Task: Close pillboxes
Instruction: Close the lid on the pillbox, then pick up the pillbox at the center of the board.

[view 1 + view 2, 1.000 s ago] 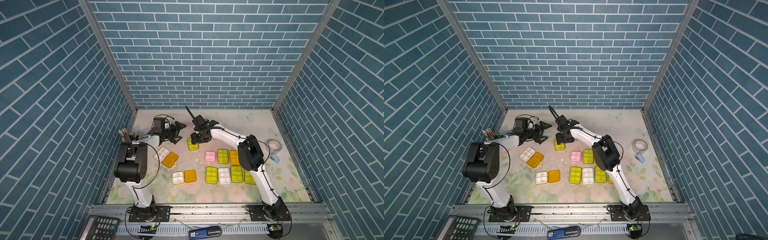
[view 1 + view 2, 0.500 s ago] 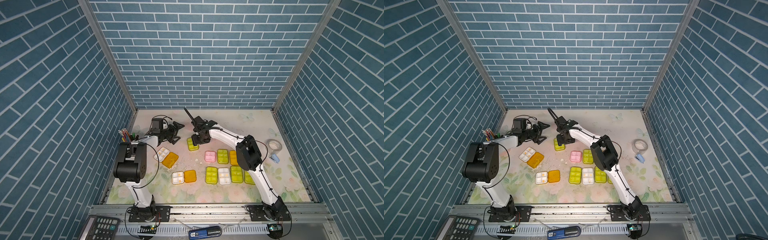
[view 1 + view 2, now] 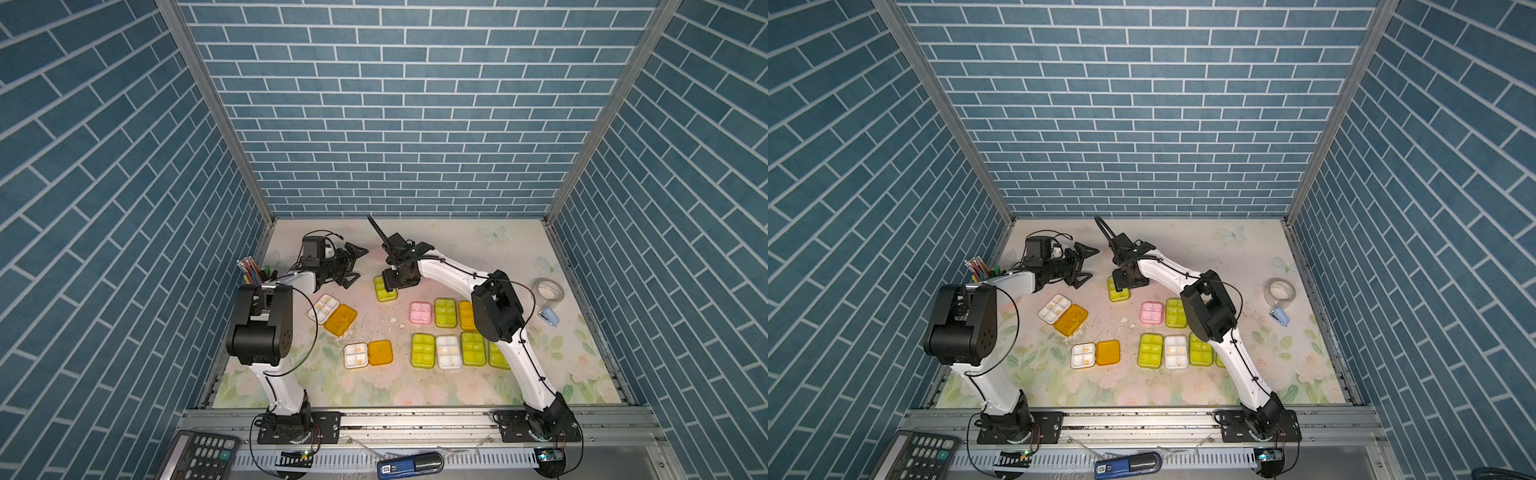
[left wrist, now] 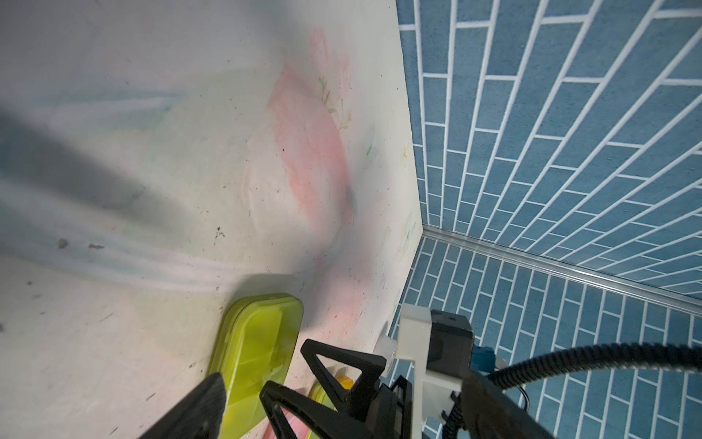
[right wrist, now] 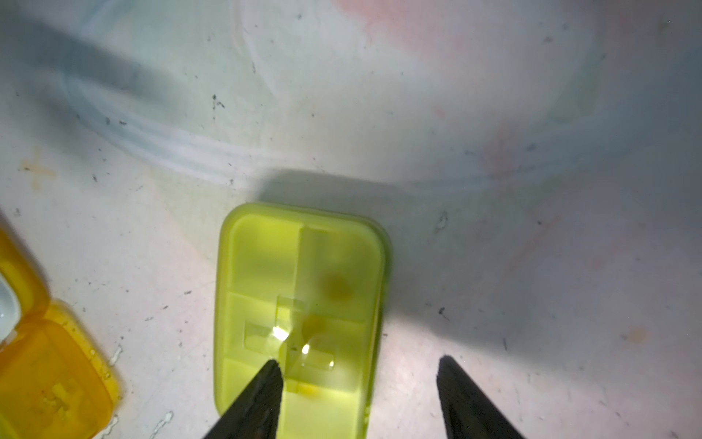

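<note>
Since the earlier frames the right arm has barely moved. No pillbox has changed place.

**Gripper state**
- Right gripper (image 5: 357, 361): jaws partly apart, holding nothing. One fingertip sits over the lid of the yellow-green pillbox (image 5: 300, 273); the other hangs over bare table (image 5: 532, 266) beside it. Contact with the lid cannot be confirmed.
- Left gripper (image 3: 360, 264): jaws spread wide, empty, raised above the table at upper left of centre.

**Location of work items**
- The yellow-green pillbox lies just above centre in a top view (image 3: 386, 294), lid down. Whether it is latched cannot be told.
- Two orange-lidded pillboxes lie open: one left of centre (image 3: 332, 312), one below centre (image 3: 368, 354). Each lid is folded flat beside its white tray.
- The remaining pillboxes (image 3: 445, 312) form two rows right of centre, lids down, partly hidden by the right arm.

**Handling (assessment)**
- The cases are probably light, stiff thin plastic with smooth, slippery lids. Expect them to skid on the table under any sideways push.
- Lids already down: press straight down near the edge opposite the hinge.
- Open boxes: take the lid at its free edge, swing it over the tray, then press. Bracing the tray with the other gripper is advisable.
- Keep trays level; the small pills could spill.
</note>
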